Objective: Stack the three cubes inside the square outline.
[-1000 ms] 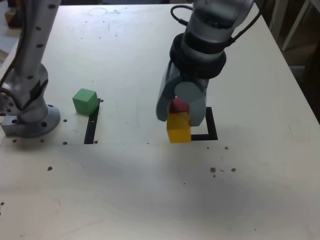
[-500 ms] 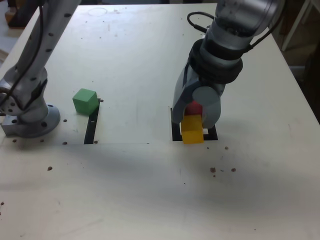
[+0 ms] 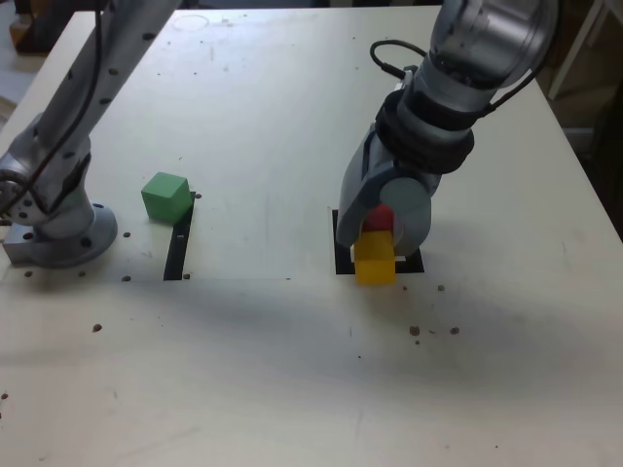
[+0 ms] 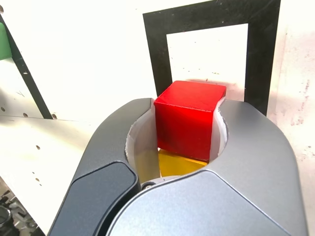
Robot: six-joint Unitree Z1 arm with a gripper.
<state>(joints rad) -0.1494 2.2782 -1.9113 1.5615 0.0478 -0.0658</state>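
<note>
I have the claw (image 3: 382, 232) clamped on the red cube (image 4: 189, 118), yellow cube (image 3: 375, 263) right under it, both at the outline's (image 4: 157, 54) 6 o'clock edge, not yet centred. Green cube (image 3: 165, 197) is unstacked, well apart at the outline's 9 o'clock beside the slot (image 3: 178, 243). Nothing blocks it.

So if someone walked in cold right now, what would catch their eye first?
Probably the pincer, shut on a red cube with a yellow cube against it, low at the front edge of the black square outline. Next, the green cube, alone towards the exterior view's left beside a thin black slot, near the arm's base.
</note>
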